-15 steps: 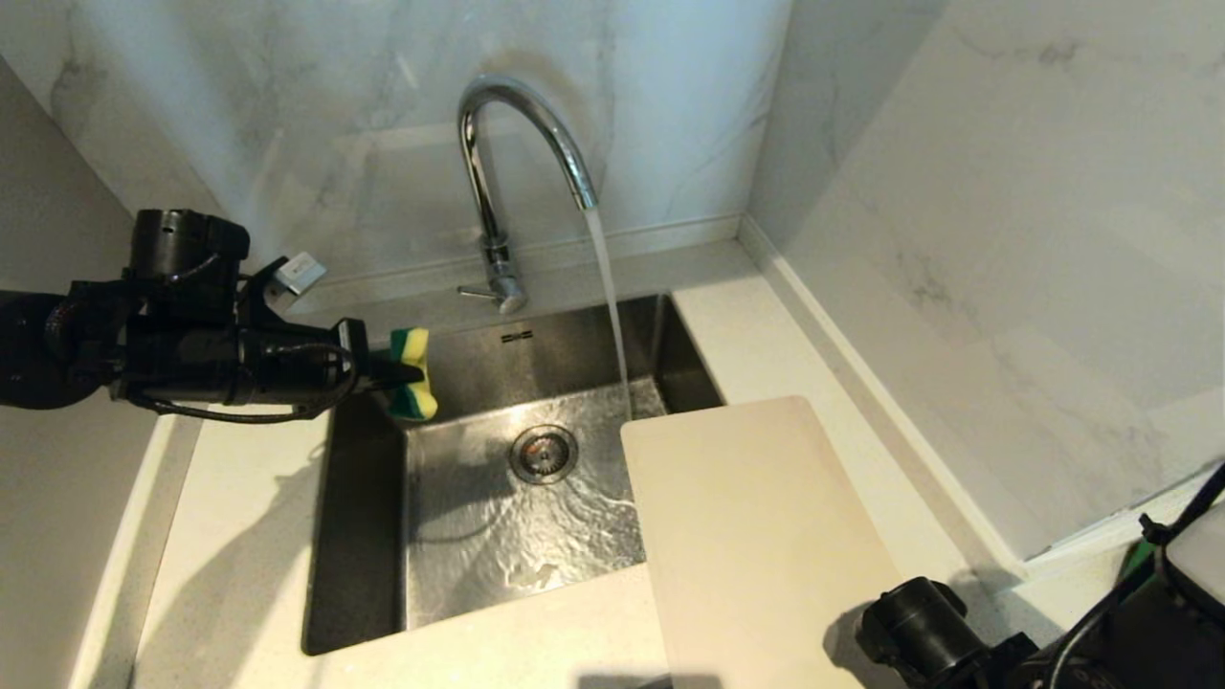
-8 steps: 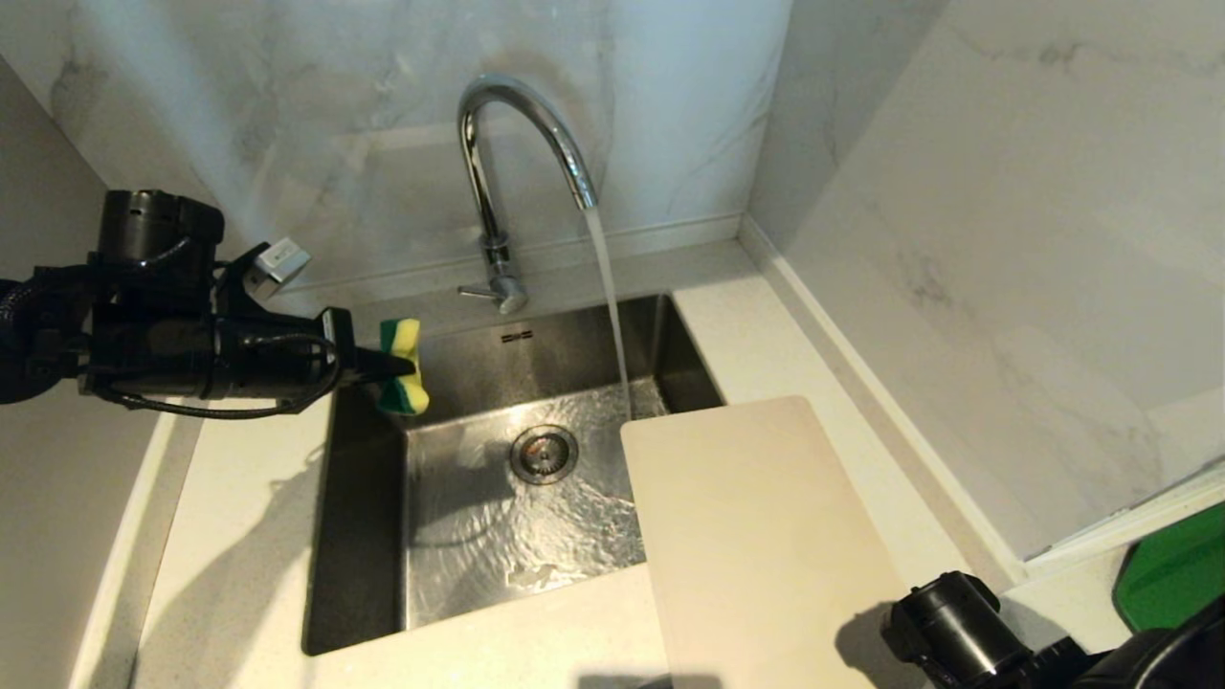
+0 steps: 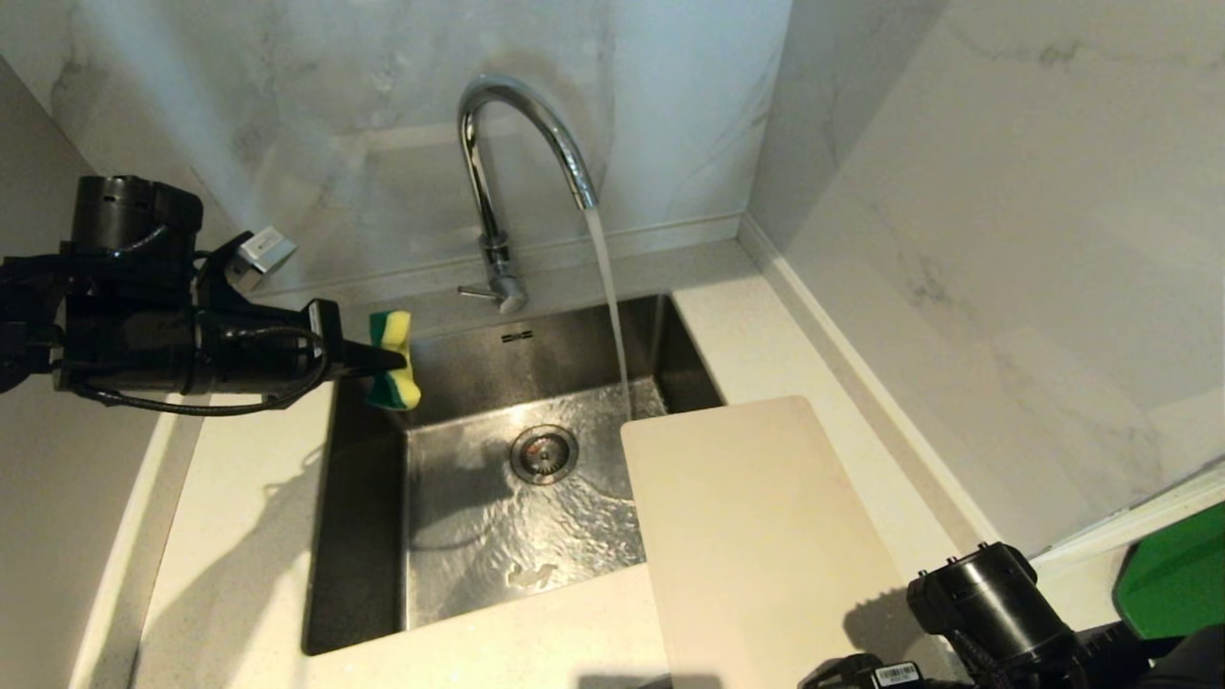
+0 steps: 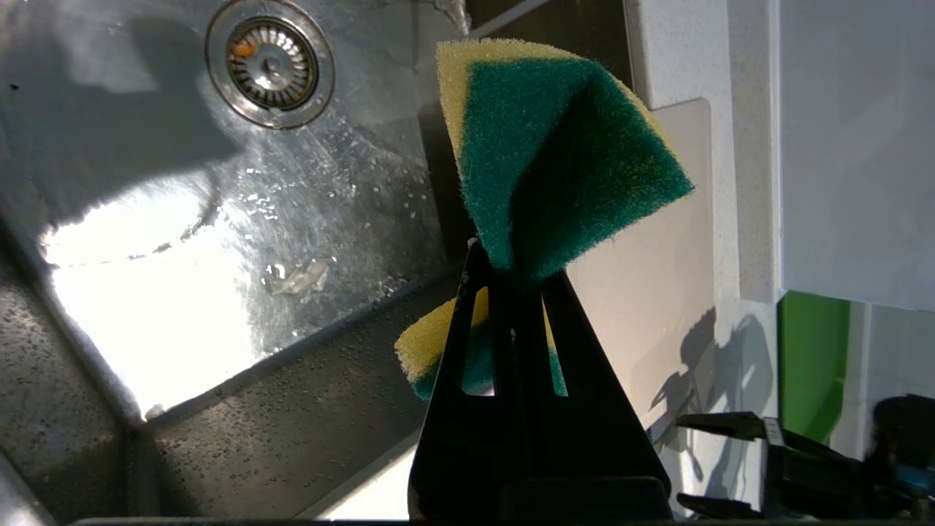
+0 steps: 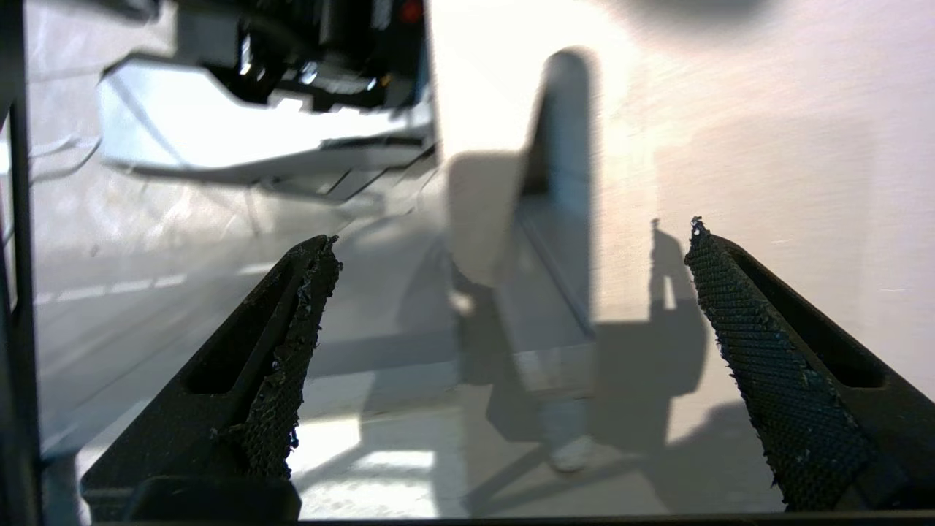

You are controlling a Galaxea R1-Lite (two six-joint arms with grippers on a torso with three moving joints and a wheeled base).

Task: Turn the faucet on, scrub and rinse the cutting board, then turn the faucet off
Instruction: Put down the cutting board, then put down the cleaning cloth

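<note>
At the far edge of the sink (image 3: pixel 364 536) stands the faucet (image 3: pixel 498 172), a tall shiny chrome gooseneck with an arched spout and a thin side lever pointing left at its base; water (image 3: pixel 609 297) runs from the spout in a steady stream down to the steel basin, just beyond the far edge of the cutting board (image 3: pixel 756 536). That board is a large, thin, cream-white rectangle with rounded corners, lying flat on the bench (image 3: pixel 239 536) to the right of the sink, its left part reaching out over the basin's right side. Over the sink's far-left corner, the left pincer (image 3: pixel 383 362) is closed tight on a green-and-yellow sponge (image 3: pixel 392 368), which bulges out on both sides of the pinched middle and hangs clear of the basin. Low at the near right, the right pincer (image 5: pixel 504 336) has its jaws spread wide with nothing between them, poised above the pale board surface without touching it as far as can be seen. A bright green flat object (image 3: pixel 1177 574) lies on the bench at the far right edge.
</note>
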